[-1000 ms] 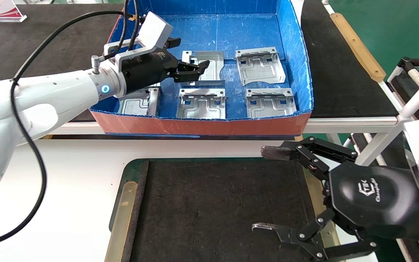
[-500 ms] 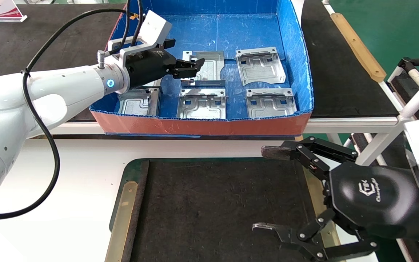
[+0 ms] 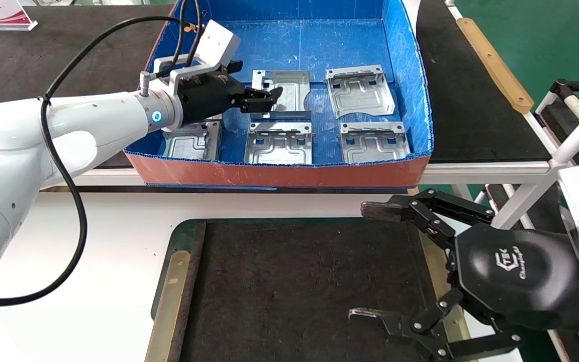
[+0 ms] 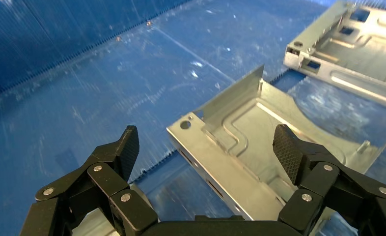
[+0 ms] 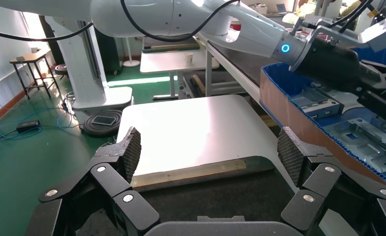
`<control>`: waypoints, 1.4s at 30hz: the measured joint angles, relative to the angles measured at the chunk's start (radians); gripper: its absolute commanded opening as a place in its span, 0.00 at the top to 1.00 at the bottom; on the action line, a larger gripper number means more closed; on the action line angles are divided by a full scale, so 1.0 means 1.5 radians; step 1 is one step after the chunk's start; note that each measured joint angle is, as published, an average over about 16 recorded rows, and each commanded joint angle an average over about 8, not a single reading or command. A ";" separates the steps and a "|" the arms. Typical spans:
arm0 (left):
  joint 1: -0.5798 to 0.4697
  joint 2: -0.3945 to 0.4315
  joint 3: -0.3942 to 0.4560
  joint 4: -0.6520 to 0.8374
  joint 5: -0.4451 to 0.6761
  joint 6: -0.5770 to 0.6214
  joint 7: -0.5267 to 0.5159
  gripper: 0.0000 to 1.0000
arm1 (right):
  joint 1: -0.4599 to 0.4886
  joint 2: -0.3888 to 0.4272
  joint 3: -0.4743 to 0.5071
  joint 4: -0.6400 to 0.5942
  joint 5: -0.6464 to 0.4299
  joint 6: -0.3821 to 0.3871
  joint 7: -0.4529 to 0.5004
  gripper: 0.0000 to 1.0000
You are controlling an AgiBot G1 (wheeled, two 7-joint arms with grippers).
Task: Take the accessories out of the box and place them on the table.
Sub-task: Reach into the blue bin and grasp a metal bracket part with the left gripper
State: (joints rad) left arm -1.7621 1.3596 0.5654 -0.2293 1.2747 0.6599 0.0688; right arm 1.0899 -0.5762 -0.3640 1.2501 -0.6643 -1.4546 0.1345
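The box [image 3: 279, 173], blue inside and orange-red outside, holds several silver brackets. My left gripper [image 3: 264, 99] is open inside the box, low over the left edge of the back-middle bracket [image 3: 289, 90]. In the left wrist view that bracket [image 4: 260, 132] lies with its near flange between my open fingers [image 4: 124, 147], and the left gripper [image 4: 206, 147] holds nothing. Other brackets lie back right [image 3: 360, 90], front middle [image 3: 279, 143], front right [image 3: 374, 142] and front left [image 3: 194, 143]. My right gripper [image 3: 365, 262] is open and empty above the right side of the table's black mat [image 3: 294, 286].
The white table [image 3: 108, 251] has tan strips [image 3: 169, 301] beside the mat. The box sits on a black-topped bench [image 3: 470, 100] with a white rim. A white-tube frame [image 3: 571, 130] stands at the right. The right wrist view shows the mat [image 5: 220, 196], table [image 5: 191, 132] and box wall [image 5: 309, 128].
My left gripper has drawn slightly back to the left over the back-middle bracket and its wrist has tilted a little. The right arm has not moved.
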 measured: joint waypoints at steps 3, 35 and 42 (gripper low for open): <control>0.001 0.000 0.006 -0.002 0.000 -0.004 -0.004 0.00 | 0.000 0.000 0.000 0.000 0.000 0.000 0.000 0.00; 0.002 0.000 0.006 -0.004 -0.001 -0.004 -0.006 1.00 | 0.000 0.000 0.000 0.000 0.000 0.000 0.000 1.00; 0.002 0.000 0.006 -0.004 -0.001 -0.004 -0.005 1.00 | 0.000 0.000 0.000 0.000 0.000 0.000 0.000 1.00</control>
State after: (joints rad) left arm -1.7587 1.3589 0.5745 -0.2346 1.2726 0.6545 0.0606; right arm 1.0898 -0.5761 -0.3640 1.2499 -0.6642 -1.4544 0.1345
